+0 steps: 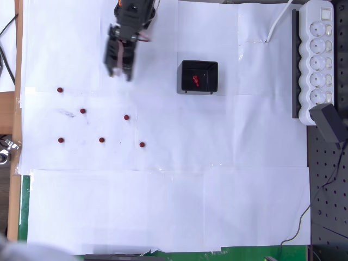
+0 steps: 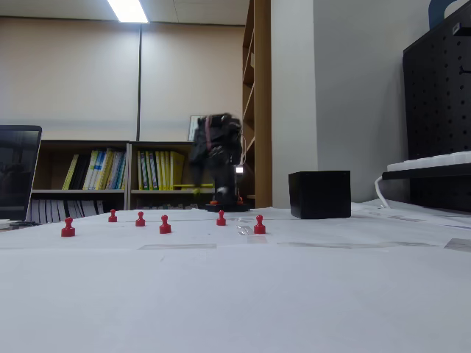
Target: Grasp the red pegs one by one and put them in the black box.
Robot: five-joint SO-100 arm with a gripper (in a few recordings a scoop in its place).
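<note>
We count six small dark-red pegs (image 1: 82,111) standing upright on the white paper, in the left half of the counter (image 1: 163,206) as the overhead view shows it, none touching another. Two more lie inside the small glossy black open-topped plastic box (image 1: 198,76), which sits near the far edge, right of centre.

The black two-finger tool (image 1: 120,69) hangs near the far edge, left of the box and apart from every peg; the nearest peg lies toward the near edge. It is motion-blurred in both views, so we cannot tell whether its fingers are apart or together, nor whether they carry anything.

Our reading: two of eight delivered, and the arm is between box and pegs. The next move calls for lining the tool over one peg and descending squarely, since the pegs are small and would tip easily.

Surface: taped white paper sheets over the counter, with a white power strip (image 1: 318,54) along the right edge on a black perforated board (image 1: 326,217). Room: beige wall, low bookshelves with books (image 2: 154,170), and a ceiling strip light (image 2: 129,10).
</note>
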